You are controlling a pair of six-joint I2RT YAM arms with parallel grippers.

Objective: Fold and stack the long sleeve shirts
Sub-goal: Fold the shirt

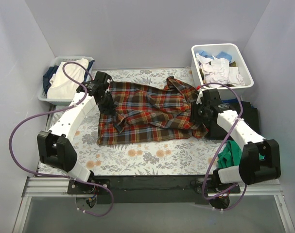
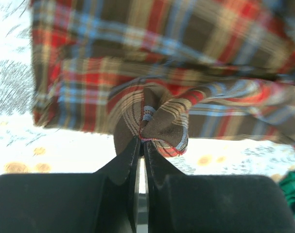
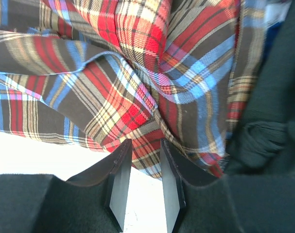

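Observation:
The plaid flannel shirt (image 1: pixel 147 114) lies spread and rumpled on the flowered table cover. My left gripper (image 1: pixel 107 104) is at the shirt's left edge. In the left wrist view the left gripper (image 2: pixel 141 141) is shut on a bunched fold of the plaid shirt (image 2: pixel 162 58). My right gripper (image 1: pixel 198 116) is at the shirt's right edge. In the right wrist view the right gripper (image 3: pixel 146 143) is open, its tips at the edge of the shirt (image 3: pixel 113 73). Plain black folded garments (image 1: pixel 237 114) lie just right of it, also in the right wrist view (image 3: pixel 273 97).
A white bin (image 1: pixel 244 80) of light clothes stands at the back right. A basket (image 1: pixel 46 93) with white and blue cloth stands at the back left. A green cloth (image 1: pixel 230 153) lies by the right arm's base. The cell walls close in on both sides.

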